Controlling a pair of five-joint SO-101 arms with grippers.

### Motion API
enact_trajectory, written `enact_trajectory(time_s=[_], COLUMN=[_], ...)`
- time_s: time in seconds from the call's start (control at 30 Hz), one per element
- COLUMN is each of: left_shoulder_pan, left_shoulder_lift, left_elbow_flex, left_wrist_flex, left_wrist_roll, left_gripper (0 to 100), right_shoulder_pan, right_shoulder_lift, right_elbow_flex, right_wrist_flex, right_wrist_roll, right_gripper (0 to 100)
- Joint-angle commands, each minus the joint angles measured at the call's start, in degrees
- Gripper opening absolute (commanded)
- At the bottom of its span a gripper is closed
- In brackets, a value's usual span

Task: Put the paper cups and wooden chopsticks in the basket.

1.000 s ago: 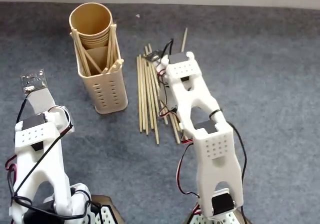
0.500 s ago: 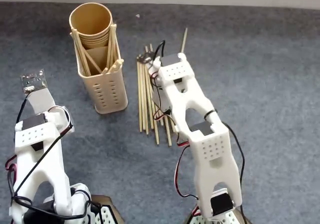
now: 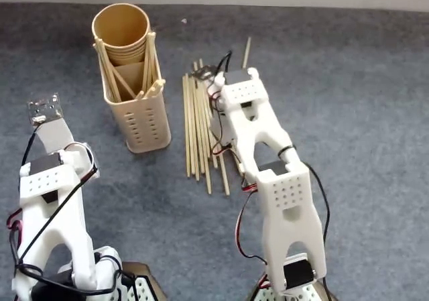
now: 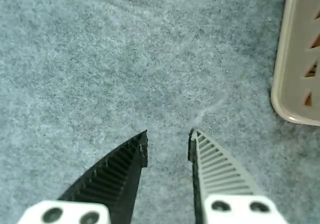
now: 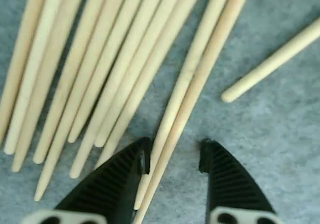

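My right gripper (image 5: 173,156) straddles two wooden chopsticks (image 5: 200,69), fingers apart. My left gripper (image 4: 167,143) hangs over the carpet (image 4: 100,59), fingers spread.

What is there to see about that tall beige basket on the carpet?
The basket is a tall, narrow beige container that looks like plastic, with rounded corners and rows of small slots in its wall. It stands upright on the grey carpet, open end up. Inside sits a nested stack of paper cups rising above its rim, with several wooden chopsticks leaning around them. A loose pile of chopsticks lies apart beside it.
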Motion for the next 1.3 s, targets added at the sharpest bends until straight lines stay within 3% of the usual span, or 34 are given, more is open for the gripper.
enact_trajectory(time_s=[0.0,0.3,0.5,0.73,1.0,1.27], left_shoulder_pan=[1.01,1.01,1.01,1.01,1.01,2.59], left_shoulder_lift=[-0.48,-0.48,-0.48,-0.48,-0.4,-0.4], left_elbow_flex=[-0.31,-0.31,-0.31,-0.31,-0.31,-0.22], left_wrist_flex=[-0.7,-0.62,-0.7,-0.7,-0.7,-0.79], left_wrist_roll=[-0.44,-0.44,-0.44,-0.44,-0.44,-0.53], left_gripper=[16,16,16,16,16,16], right_shoulder_pan=[-0.4,0.66,1.98,-1.8,-13.23,-19.3], right_shoulder_lift=[0.75,3.74,-6.46,-20.88,-24.04,-24.04], right_elbow_flex=[-1.36,-4.0,-21.93,-34.86,-50.15,-62.11], right_wrist_flex=[-0.04,3.21,14.11,14.2,3.47,-6.99], right_wrist_roll=[-0.79,-2.29,-6.68,-13.71,-15.38,-15.03], right_gripper=[0.0,0.6,0.6,0.6,0.6,0.6])
